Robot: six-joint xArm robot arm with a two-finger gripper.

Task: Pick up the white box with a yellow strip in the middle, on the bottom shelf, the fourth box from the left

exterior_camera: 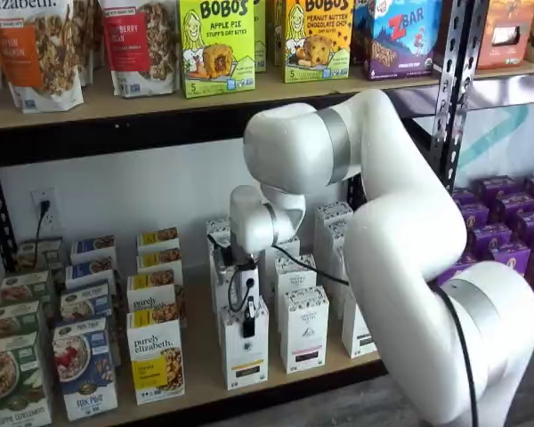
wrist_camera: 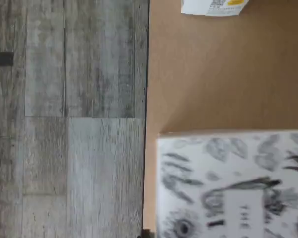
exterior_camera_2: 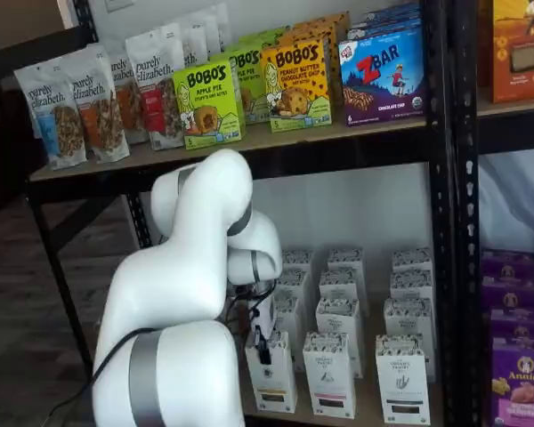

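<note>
The hand [exterior_camera: 248, 322] hangs right at the front face of the white box [exterior_camera: 246, 349], its black fingers [exterior_camera: 248, 318] lying against the upper part of the carton; in both shelf views they appear as one dark vertical bar, so whether they are spread or pinching cannot be told. A black cable loops down beside them from the white wrist.

The white box stands upright at the front edge of the bottom shelf [exterior_camera: 205, 391], first in its row of like cartons. It is a tall, narrow white carton with a dark speckled band around its top and a small dark label low on the front with an orange-yellow strip just above it. Just to its left stands a purely elizabeth box [exterior_camera: 157, 357] with a yellow panel, and just to its right a like white carton [exterior_camera: 303, 329] with a dark label.

In the wrist view a blurred white surface with grey leaf drawings [wrist_camera: 233, 183] lies on the tan shelf board [wrist_camera: 208, 74], beside grey wood-look flooring [wrist_camera: 69, 119]. A white carton corner with a yellow patch [wrist_camera: 216, 6] shows at the picture's edge.
</note>
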